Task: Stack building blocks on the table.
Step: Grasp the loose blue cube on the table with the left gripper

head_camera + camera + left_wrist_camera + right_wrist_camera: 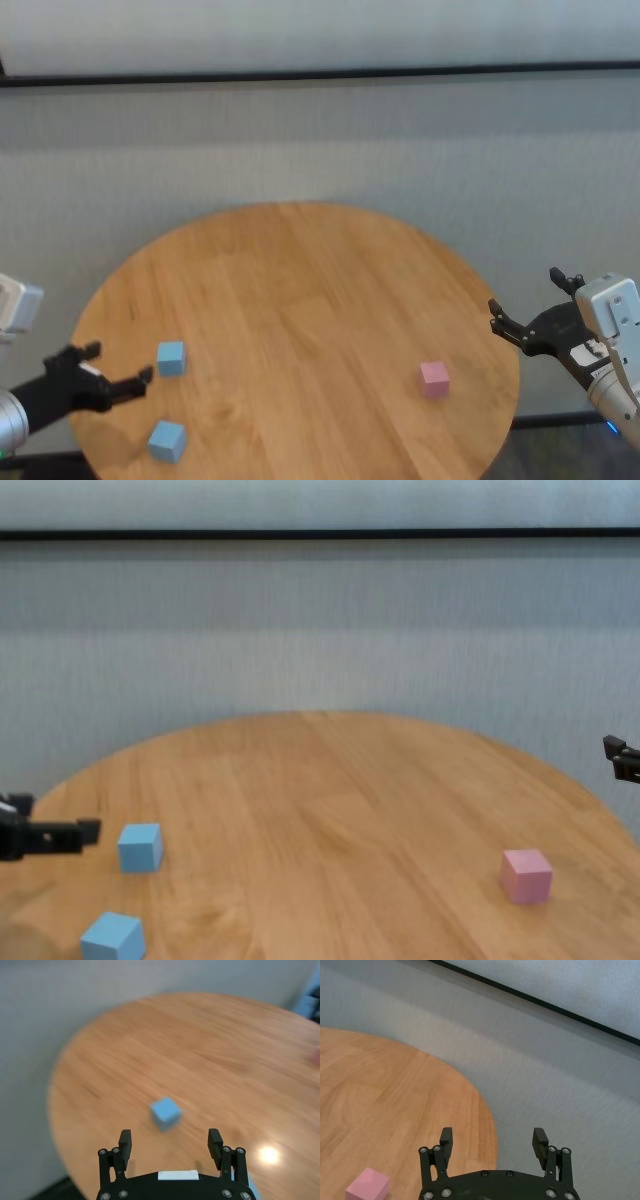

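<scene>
Three blocks lie apart on the round wooden table (300, 290). One light blue block (171, 357) sits at the left, a second light blue block (167, 440) near the front left edge, and a pale pink block (434, 378) at the right. My left gripper (120, 364) is open and empty, just left of the farther blue block. In the left wrist view that block (165, 1113) lies just ahead of the open left gripper (170, 1141). My right gripper (524, 290) is open and empty beyond the table's right edge. The right wrist view shows the pink block (368, 1187) off to one side of it (493, 1138).
A grey wall with a dark horizontal strip (320, 75) stands behind the table. The table's right edge (487, 1120) runs just under the right gripper. The wood between the blue blocks and the pink block is bare.
</scene>
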